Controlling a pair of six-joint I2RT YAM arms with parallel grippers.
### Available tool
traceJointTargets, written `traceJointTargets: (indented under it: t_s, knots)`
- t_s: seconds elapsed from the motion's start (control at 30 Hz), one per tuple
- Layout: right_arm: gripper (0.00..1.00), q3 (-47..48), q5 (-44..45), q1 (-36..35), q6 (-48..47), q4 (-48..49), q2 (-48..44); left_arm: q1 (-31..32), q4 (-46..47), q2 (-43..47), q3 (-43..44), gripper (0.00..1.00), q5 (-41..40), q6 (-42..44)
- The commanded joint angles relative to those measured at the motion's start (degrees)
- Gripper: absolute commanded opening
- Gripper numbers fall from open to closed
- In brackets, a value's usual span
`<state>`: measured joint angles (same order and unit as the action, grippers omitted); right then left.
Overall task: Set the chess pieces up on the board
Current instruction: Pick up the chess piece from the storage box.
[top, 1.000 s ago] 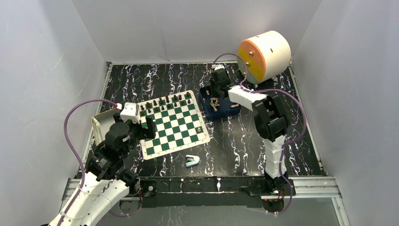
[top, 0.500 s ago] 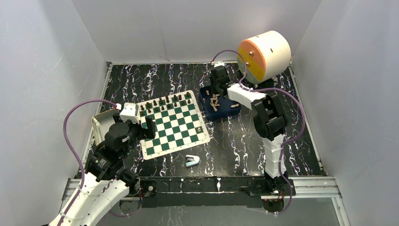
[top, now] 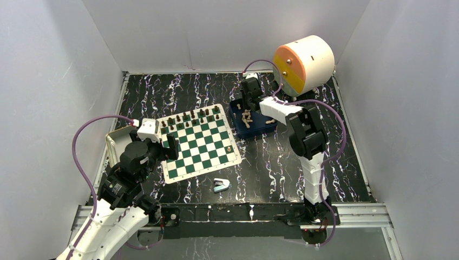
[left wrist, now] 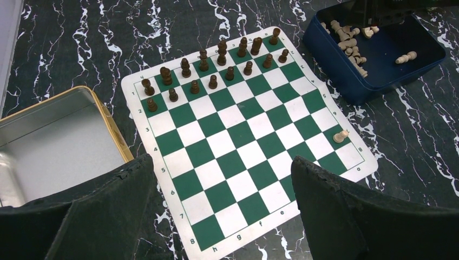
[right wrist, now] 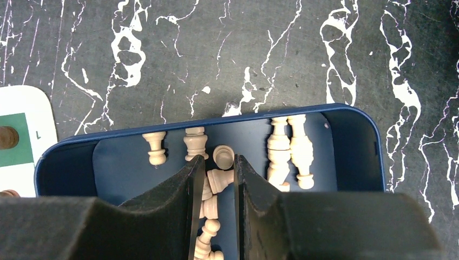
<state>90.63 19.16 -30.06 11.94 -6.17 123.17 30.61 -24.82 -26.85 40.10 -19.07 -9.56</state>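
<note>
Bordering the board (left wrist: 240,134), printed numbers, letters h, g, f

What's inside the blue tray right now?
The blue tray holds loose light chess pieces, lying down. The right gripper is in it, partly open. Its fingers cover whatever lies beneath.

Green-white checkered board (left wrist: 243,135), dark blue tray (left wrist: 327,67)

The thin green-and-white checkered square board (left wrist: 238,135) has a white border with printed marks; digits 2, 3, 6, 8 down one side; letters h, g, f, e along the near edge.
</note>
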Motion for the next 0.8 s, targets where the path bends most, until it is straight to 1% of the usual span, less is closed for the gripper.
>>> traceJointTargets:
  t_s: [0.0, 0.23, 0.4, 0.53, 0.77]
  knots:
    - [0.35, 2.2, 2.0, 0.2, -0.9, 2.2, 0.5, 0.3, 1.5, 0.1, -0.3, 0.95, -1.0, 0.7]
    - [0.35, 3.3, 1.5, 0.3, -1.6, 2.2, 1.5, 0.3, 1.7, -0.2, -0.2, 0.95, -0.7, 0.7]
    - [0.33, 3.7, 1.2, 0.5, -1.4, 1.8, 2.0, 0.3, 1.7, 0.2, -0.3, 0.95, -1.3, 0.7]
    - [0.25, 3.8, 1.2, 0.4, -1.6, 1.9, 1.8, 0.3, 1.7, 0.1, -0.3, 0.95, -1.5, 0.7]
    - [0.21, 4.1, 2.3, 0.4, -2.1, 0.2, -0.5, 0.3, 1.6, 0.2, -0.3, 0.95, -1.5, 0.7]
